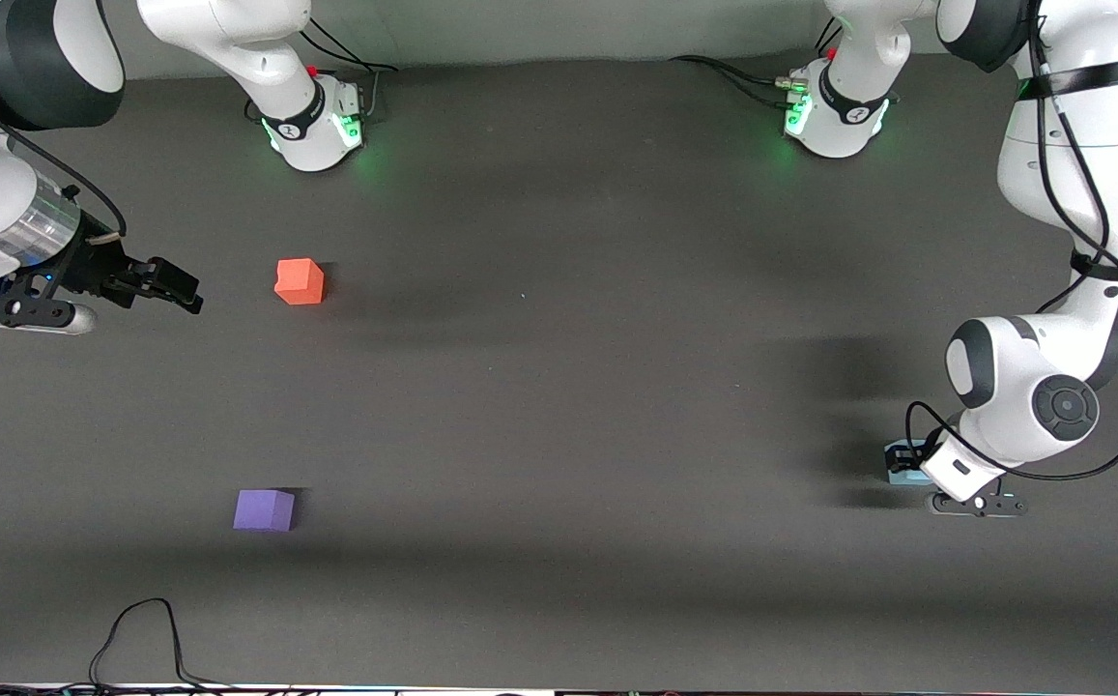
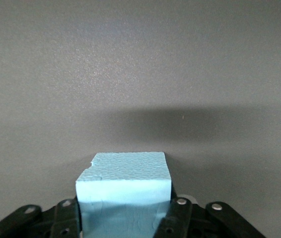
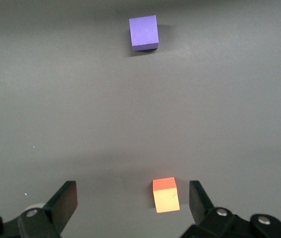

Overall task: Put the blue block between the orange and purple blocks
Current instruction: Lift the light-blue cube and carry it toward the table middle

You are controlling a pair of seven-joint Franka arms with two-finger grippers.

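Closing on the blue block [image 2: 124, 191] at the left arm's end of the table, the left gripper [image 1: 909, 468] is not yet clamped on it for carrying. The orange block [image 1: 300, 281] and purple block [image 1: 264, 509] lie well apart from it, nearer the waiting right gripper [image 3: 133, 198], which is spread wide.

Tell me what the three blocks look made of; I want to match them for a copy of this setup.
Blue block: probably foam, matte, with a pebbled top and a chipped corner, between the left gripper's fingers. Orange block and purple block: likely the same foam, flat colour, no shine; their texture is not visible.
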